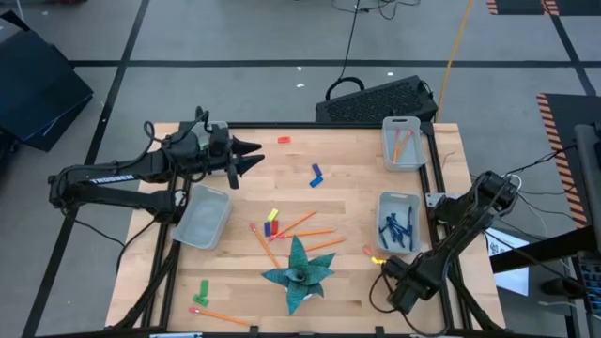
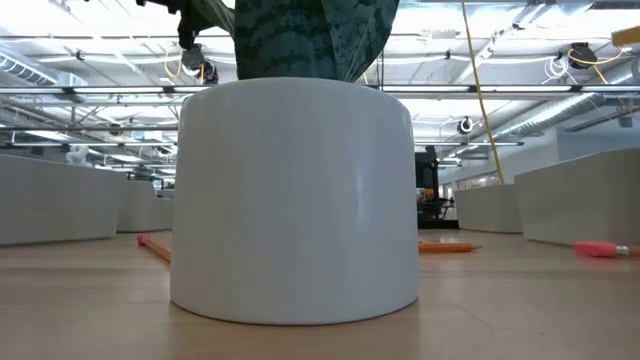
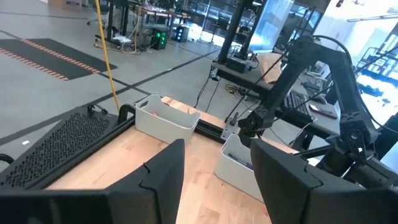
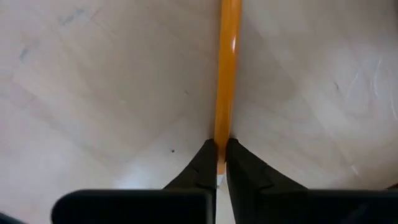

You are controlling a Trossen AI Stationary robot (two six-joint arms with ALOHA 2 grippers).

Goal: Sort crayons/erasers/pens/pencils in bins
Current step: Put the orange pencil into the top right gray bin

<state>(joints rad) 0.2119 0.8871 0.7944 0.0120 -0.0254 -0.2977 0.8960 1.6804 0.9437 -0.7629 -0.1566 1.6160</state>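
- A white plant pot [image 2: 295, 200] fills the low view, standing on the wooden table [image 1: 347, 202] with dark green leaves [image 1: 299, 272] above it
- The right claw [image 4: 221, 163] is down at the table near its right front edge, fingers clenched on the end of an orange pencil [image 4: 226, 74] that lies flat on the wood and runs straight away from the fingertips
- The left claw [image 1: 246, 157] hangs above the table's back left part, fingers spread, nothing between them
- Four bins: one at the back right [image 1: 402, 143] holds orange pencils, one at mid right [image 1: 398, 223] holds blue pens [image 1: 395, 230], and one at the left [image 1: 204, 215]
- Loose pencils [image 1: 302, 225] lie fanned near the table's middle, just behind the plant, well apart from both claws
- Another pencil [image 1: 221, 316] lies at the front left
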